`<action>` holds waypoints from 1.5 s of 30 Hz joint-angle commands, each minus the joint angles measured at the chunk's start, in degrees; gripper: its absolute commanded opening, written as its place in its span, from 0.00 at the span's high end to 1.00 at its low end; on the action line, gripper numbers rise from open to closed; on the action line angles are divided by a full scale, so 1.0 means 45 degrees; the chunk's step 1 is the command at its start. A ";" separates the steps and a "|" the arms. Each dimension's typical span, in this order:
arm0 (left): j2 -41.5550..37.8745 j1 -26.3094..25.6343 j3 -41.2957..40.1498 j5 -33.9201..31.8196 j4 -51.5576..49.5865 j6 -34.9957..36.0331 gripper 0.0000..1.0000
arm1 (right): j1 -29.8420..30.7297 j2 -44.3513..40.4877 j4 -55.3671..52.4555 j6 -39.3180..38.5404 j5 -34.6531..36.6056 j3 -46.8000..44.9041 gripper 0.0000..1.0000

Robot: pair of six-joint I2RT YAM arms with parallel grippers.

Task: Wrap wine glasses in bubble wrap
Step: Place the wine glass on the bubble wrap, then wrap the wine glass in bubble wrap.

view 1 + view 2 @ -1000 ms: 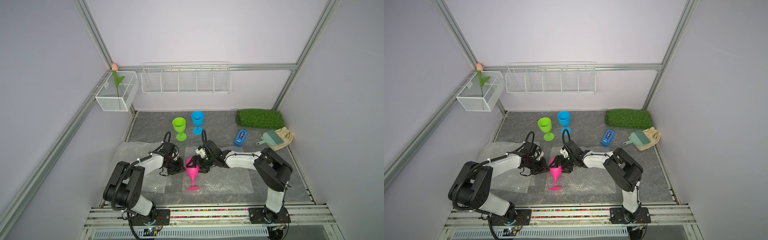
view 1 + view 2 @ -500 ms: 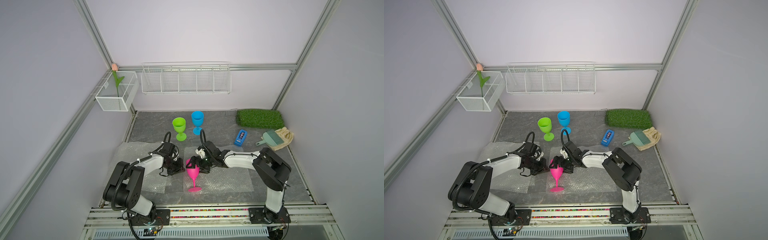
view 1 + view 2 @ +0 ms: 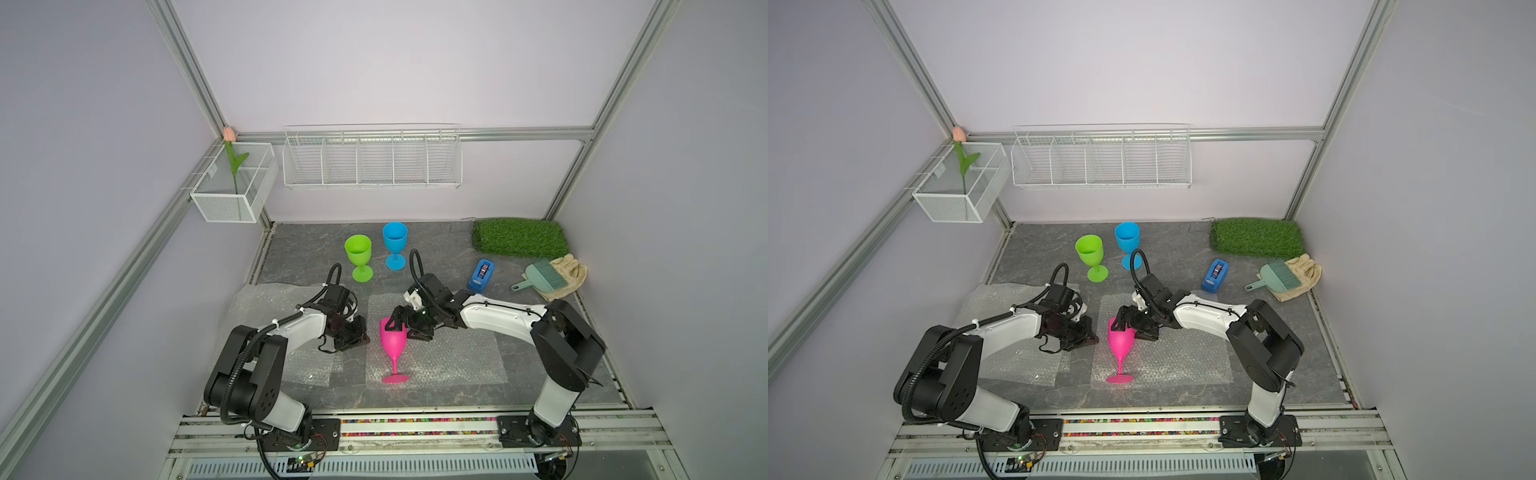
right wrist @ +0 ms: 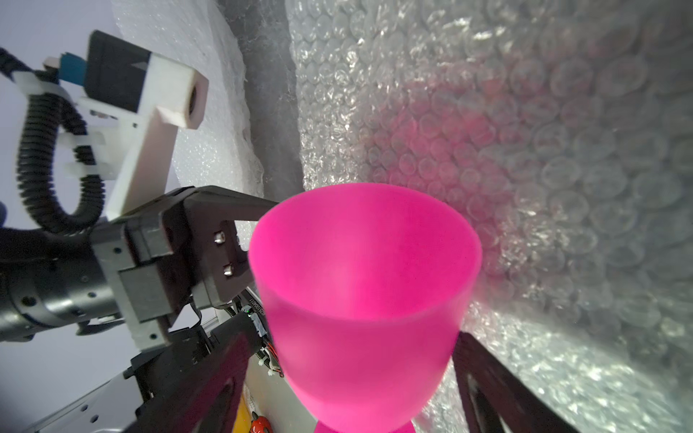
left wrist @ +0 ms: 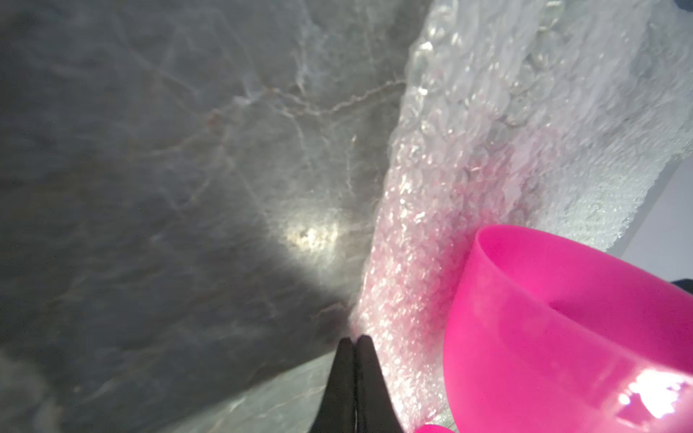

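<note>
Wrapping unstarted: pink goblet [image 3: 393, 337] bare on bubble wrap [image 3: 453, 357], right end effector [image 3: 405, 330] spread astride its bowl, left end effector [image 5: 354, 343] pressed together beside; green goblet [image 3: 358, 249], blue goblet [image 3: 395, 237] waiting.

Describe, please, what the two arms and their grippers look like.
The left arm and right arm have white link shells and bulky black joints. A black corrugated cable loops over each wrist. The left gripper and right gripper are black, with slim tapering fingers.
</note>
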 commanded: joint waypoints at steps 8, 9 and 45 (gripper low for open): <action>-0.1113 -0.0060 0.0319 0.0175 -0.0769 0.0058 1.00 | -0.0449 -0.1787 -0.2629 -0.1605 0.1670 -0.0319 0.15; -0.1198 -0.0050 0.0395 0.0207 -0.0840 0.0068 1.00 | -0.0483 -0.1732 -0.2580 -0.1714 0.1611 -0.0406 0.25; 0.2084 -0.3946 0.4627 0.1017 0.0185 -0.1445 1.00 | -0.1660 -0.0326 -0.0322 -0.1972 0.0396 -0.2283 0.73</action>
